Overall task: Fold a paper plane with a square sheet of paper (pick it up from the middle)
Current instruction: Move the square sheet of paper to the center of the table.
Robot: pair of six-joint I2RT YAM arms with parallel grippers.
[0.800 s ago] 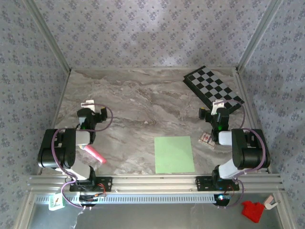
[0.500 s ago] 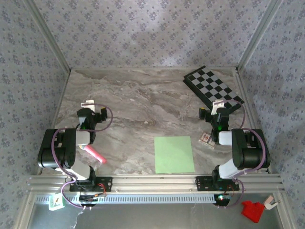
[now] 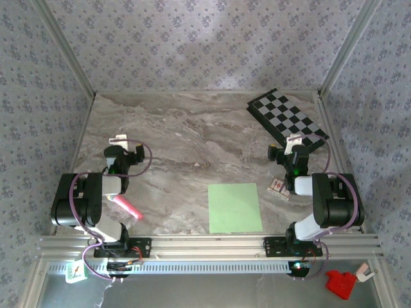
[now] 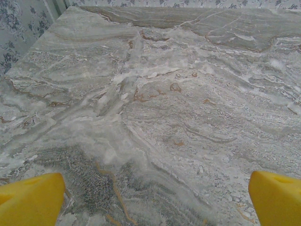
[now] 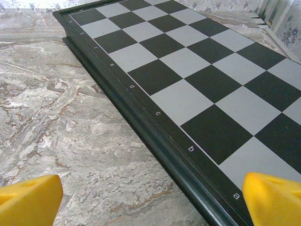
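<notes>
Left claw (image 3: 120, 144) at nine o'clock and right claw (image 3: 292, 144) at three both gape wide and empty, while your sheet (image 3: 235, 208) lies flat and unfolded near six o'clock on the surface (image 3: 186, 141), so every fold remains.

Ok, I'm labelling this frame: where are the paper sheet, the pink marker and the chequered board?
paper sheet (image 3: 235, 208), top view, its centre.
pink marker (image 3: 128, 209), top view, mid-barrel.
chequered board (image 5: 183, 101), right wrist view, a grey square.
</notes>
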